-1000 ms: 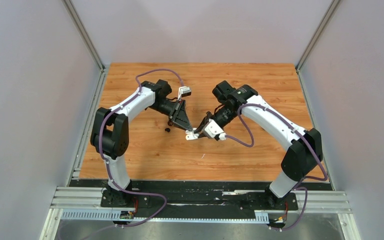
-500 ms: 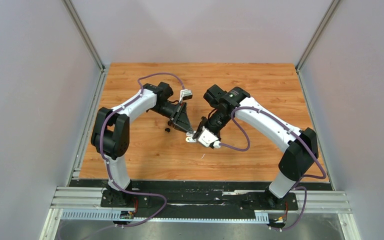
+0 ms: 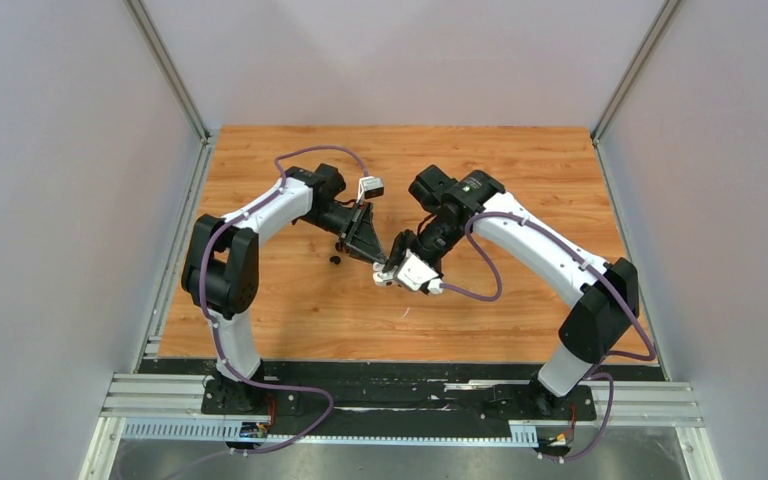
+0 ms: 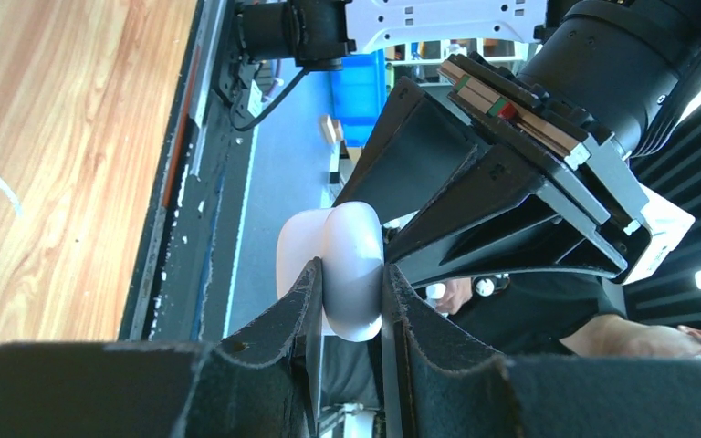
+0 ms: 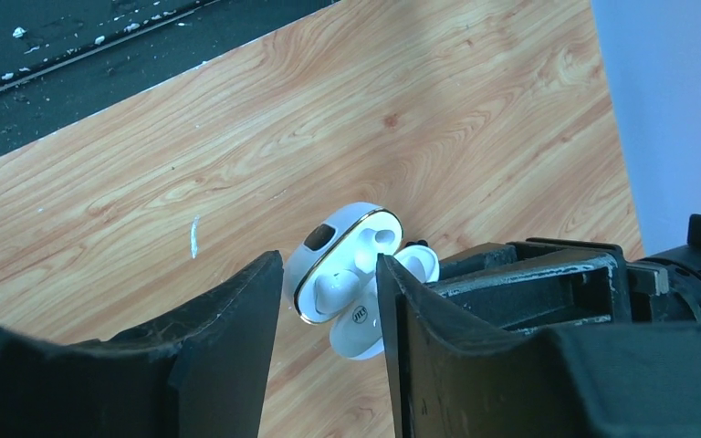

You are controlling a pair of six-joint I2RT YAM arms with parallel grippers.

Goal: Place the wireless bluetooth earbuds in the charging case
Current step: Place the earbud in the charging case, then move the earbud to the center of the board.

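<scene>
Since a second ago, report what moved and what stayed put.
The right gripper shifted only slightly, its wrist turning and its jaws opening, so its open jaws now line up on the charging case. Nothing was grasped or released. The left gripper stayed put, jaws shut on the case, and the small dark speck did not move.

The charging case (image 5: 342, 265) is smooth, glossy white plastic with a thin, shiny gold-coloured rim. An earbud (image 5: 333, 286) inside it is equally glossy white. Clamped on the case, the left gripper (image 4: 350, 285) has matt black fingers (image 4: 274, 338) with rough edges. Below the case, the table (image 5: 237, 155) is smooth wood grain.
</scene>
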